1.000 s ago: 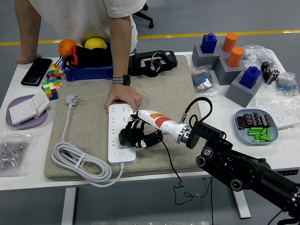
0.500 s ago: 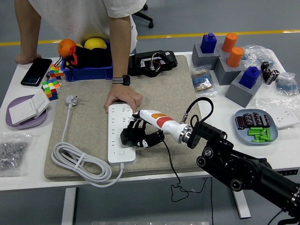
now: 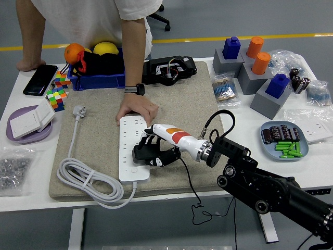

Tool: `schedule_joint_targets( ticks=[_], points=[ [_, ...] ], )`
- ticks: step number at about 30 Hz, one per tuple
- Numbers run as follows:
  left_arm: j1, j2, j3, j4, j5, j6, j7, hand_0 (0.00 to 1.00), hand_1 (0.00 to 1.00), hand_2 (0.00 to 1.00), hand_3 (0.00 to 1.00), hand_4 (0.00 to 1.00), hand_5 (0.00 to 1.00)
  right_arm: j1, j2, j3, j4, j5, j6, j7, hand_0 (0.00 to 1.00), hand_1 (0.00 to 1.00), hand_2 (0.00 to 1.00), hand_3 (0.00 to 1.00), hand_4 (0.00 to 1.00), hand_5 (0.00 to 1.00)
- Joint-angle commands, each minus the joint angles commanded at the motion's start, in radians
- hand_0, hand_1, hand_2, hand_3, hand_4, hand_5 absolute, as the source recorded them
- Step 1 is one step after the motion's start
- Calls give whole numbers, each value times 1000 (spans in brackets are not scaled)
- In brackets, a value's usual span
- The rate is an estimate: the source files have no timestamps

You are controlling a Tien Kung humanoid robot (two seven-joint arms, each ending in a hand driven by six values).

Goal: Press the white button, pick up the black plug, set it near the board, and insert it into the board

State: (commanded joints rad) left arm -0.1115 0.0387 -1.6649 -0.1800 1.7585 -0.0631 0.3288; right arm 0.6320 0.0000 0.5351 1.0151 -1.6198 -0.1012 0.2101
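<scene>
A white power strip (image 3: 128,136) lies lengthwise on the beige mat (image 3: 99,130). A small white button (image 3: 133,169) sits near its front end. My right hand (image 3: 152,152) is over the middle of the strip, its fingers curled around a black plug (image 3: 140,154) held against the strip's sockets. I cannot tell whether the prongs are in. The plug's thin black cable (image 3: 188,183) runs forward and hangs over the table's front edge. A person's hand (image 3: 136,109) rests on the strip's far end. My left arm is out of view.
The strip's white cord (image 3: 86,179) lies coiled at the mat's front left, with its white plug (image 3: 79,110) further back. There is a blue bin (image 3: 96,78) and a black device (image 3: 169,70) at the back, a purple plate (image 3: 28,133) at the left, and grey blocks (image 3: 250,67) and a blue plate (image 3: 283,140) at the right.
My right hand with the black plug has barely moved over the strip. The person's hand stays on the strip's far end.
</scene>
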Motion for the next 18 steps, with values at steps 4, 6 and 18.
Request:
schedule_joint_targets(
  ticks=[4,6,18],
  points=[
    [0,1,0,0,1,0,0,703,670,622,677,477,206,-1,0,-1,-7,3,-14,18,441,531,564,525,883,2],
    [0,1,0,0,-1,0,0,703,669,622,676,476,206,-1,0,-3,-6,9,-20,27,440,538,568,520,876,2],
    [2,0,-1,0,-2,0,0,703,669,622,675,474,203,-6,0,-21,-9,12,-21,36,420,525,562,527,858,2]
  ],
)
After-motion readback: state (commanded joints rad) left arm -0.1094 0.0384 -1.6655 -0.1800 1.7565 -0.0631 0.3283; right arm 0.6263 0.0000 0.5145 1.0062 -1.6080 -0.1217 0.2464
